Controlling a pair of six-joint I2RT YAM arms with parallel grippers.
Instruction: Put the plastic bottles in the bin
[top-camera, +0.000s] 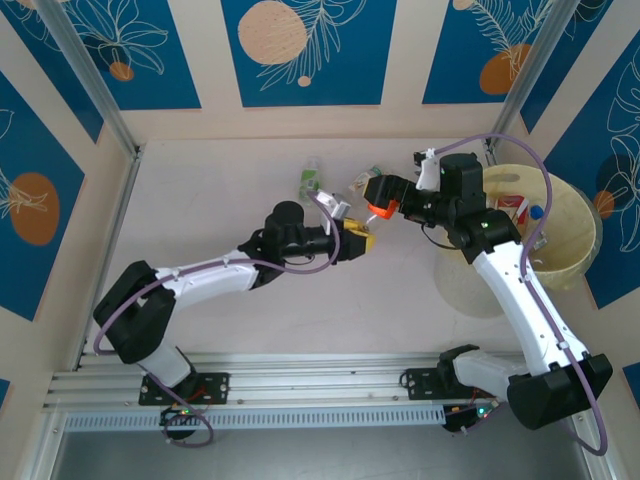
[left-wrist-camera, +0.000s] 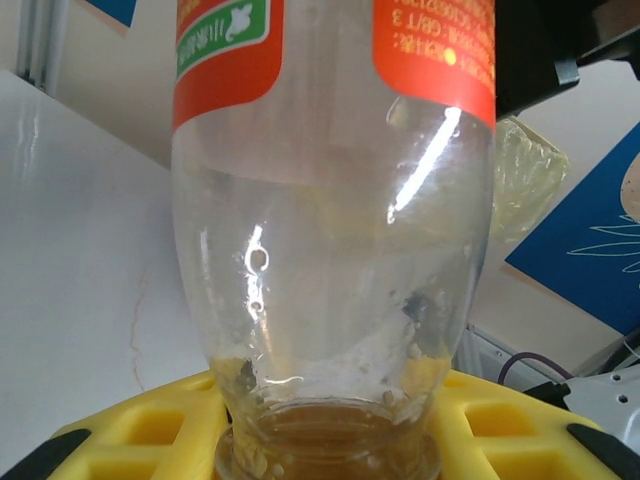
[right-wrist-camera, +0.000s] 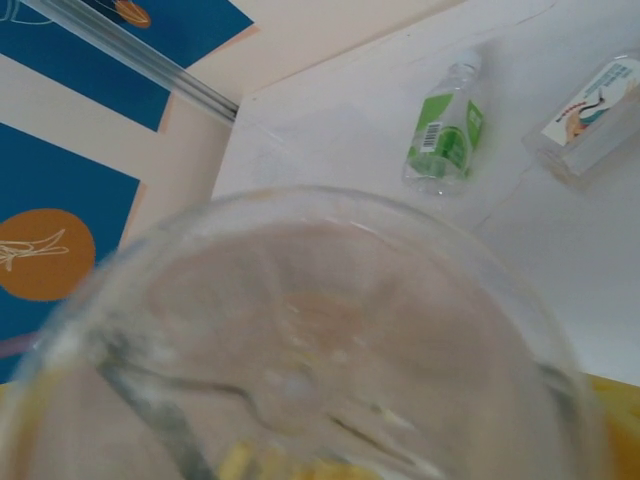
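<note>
Top external view shows the left gripper (top-camera: 358, 238) near the middle of the table (top-camera: 230, 180), reaching to the right, and its yellow fingers are closed on a clear bottle with an orange label (top-camera: 378, 210). In the left wrist view this bottle stands straight out from the claw: the two yellow pads (left-wrist-camera: 140, 420) press its narrow neck from both sides, and the orange label is on the far part of its body. The right gripper (top-camera: 392, 203) comes from the right side and meets the other end of the same bottle. Its jaws stand wide apart, and in the right wrist view the round bottom of the bottle is very close in front of the camera; I cannot tell if the right fingers touch it. So the bottle is in the air between the two claws, just left of the bin (top-camera: 575, 240). The bin is a pale yellow tub at the right side of the table, and inside it lie some bottles (top-camera: 515, 205), one with a red label and one with a blue cap. On the far part of the table a green-label bottle (top-camera: 312, 182) lies on its side, and near it, to the right, lies a bottle with a white label (top-camera: 360, 180).
</note>
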